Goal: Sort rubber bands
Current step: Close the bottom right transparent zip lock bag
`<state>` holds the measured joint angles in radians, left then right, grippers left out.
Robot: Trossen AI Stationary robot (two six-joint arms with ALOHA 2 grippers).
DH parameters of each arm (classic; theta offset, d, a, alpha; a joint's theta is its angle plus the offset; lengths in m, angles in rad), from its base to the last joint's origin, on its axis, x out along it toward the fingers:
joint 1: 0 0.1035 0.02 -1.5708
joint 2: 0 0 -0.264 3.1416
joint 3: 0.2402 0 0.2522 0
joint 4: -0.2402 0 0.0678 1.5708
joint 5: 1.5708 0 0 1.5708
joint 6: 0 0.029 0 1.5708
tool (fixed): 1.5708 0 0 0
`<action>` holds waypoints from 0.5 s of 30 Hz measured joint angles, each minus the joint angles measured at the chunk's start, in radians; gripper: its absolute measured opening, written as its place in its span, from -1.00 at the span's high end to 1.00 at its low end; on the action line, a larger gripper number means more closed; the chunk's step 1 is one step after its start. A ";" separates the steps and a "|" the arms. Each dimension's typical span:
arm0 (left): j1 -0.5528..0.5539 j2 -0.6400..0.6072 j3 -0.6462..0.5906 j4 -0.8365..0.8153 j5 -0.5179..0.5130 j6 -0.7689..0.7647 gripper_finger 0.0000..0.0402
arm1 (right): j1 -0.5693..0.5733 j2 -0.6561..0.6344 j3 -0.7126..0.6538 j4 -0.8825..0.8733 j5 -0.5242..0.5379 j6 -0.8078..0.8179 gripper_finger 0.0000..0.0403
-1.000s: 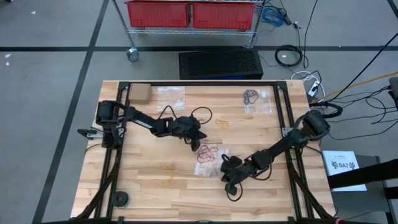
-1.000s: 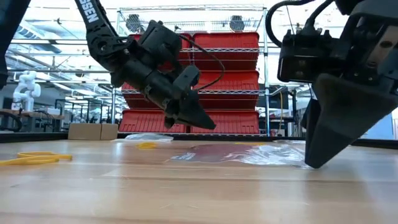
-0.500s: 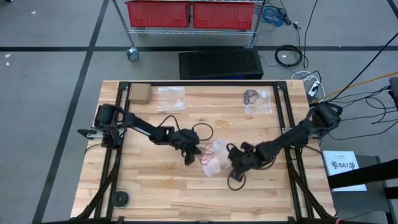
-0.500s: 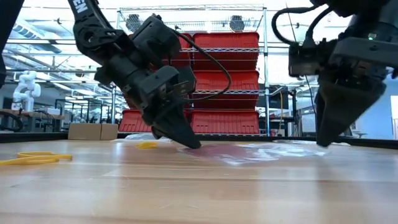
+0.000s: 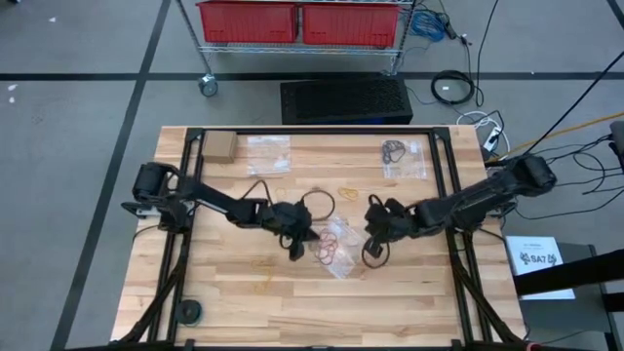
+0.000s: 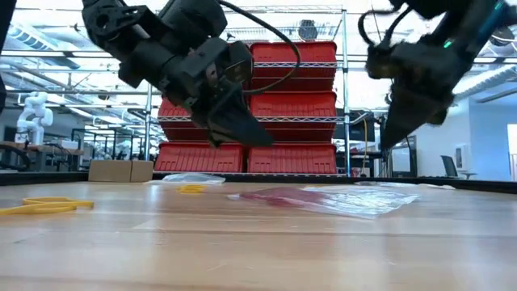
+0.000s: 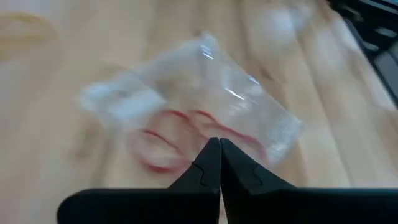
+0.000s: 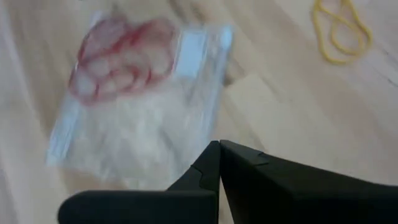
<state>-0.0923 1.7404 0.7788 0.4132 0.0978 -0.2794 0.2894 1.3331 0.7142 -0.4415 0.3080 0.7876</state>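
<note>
Where the clear bag point(image 5: 338, 246) lies flat, red rubber bands point(image 5: 331, 244) looped inside, yellow ones point(image 5: 348, 192) loose nearby

Both arms are dark, near-black, built of slim links between bulkier rounded joint housings. The left arm point(image 5: 210, 200) carries a loose black cable looping over its wrist; the right arm point(image 5: 468, 203) has a similar cable loop. Each wrist view shows two matte black wedge-shaped fingers point(image 7: 208, 171) with stepped inner edges
</note>
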 joint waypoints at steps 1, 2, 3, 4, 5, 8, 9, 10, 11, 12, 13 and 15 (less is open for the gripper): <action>0.013 -0.015 0.000 -0.015 -0.003 0.009 0.99 | -0.018 0.000 -0.024 0.049 0.000 0.000 1.00; 0.024 -0.026 0.000 -0.030 -0.005 0.019 0.99 | -0.038 0.000 -0.051 0.114 -0.007 -0.001 1.00; 0.036 -0.036 0.000 -0.042 -0.005 0.028 0.99 | -0.060 0.002 -0.080 0.186 -0.030 -0.007 1.00; 0.045 -0.044 0.000 -0.053 -0.003 0.034 0.99 | -0.083 0.004 -0.110 0.262 -0.056 -0.016 0.99; 0.055 -0.048 0.000 -0.060 -0.002 0.042 0.99 | -0.104 0.006 -0.140 0.340 -0.076 -0.019 0.98; 0.080 -0.050 -0.005 -0.067 0.005 0.058 0.99 | -0.156 0.020 -0.199 0.476 -0.104 -0.014 0.90; 0.087 -0.050 -0.015 -0.057 0.017 0.058 0.99 | -0.167 0.027 -0.206 0.493 -0.106 -0.014 0.86; 0.094 -0.050 -0.028 -0.028 0.035 0.055 0.99 | -0.174 0.038 -0.209 0.505 -0.105 -0.013 0.80; 0.097 -0.049 -0.047 0.017 0.057 0.050 0.99 | -0.179 0.051 -0.209 0.523 -0.105 -0.014 0.74; 0.100 -0.052 -0.068 0.071 0.084 0.043 0.99 | -0.179 0.063 -0.209 0.549 -0.106 -0.015 0.67; 0.105 -0.055 -0.090 0.117 0.108 0.030 0.99 | -0.179 0.076 -0.208 0.574 -0.106 -0.016 0.59; 0.116 -0.058 -0.135 0.227 0.151 0.004 0.99 | -0.179 0.111 -0.207 0.609 -0.106 -0.017 0.44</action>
<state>0.0237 1.6825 0.6438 0.6400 0.2491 -0.2751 0.1108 1.4436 0.5071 0.1675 0.2020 0.7707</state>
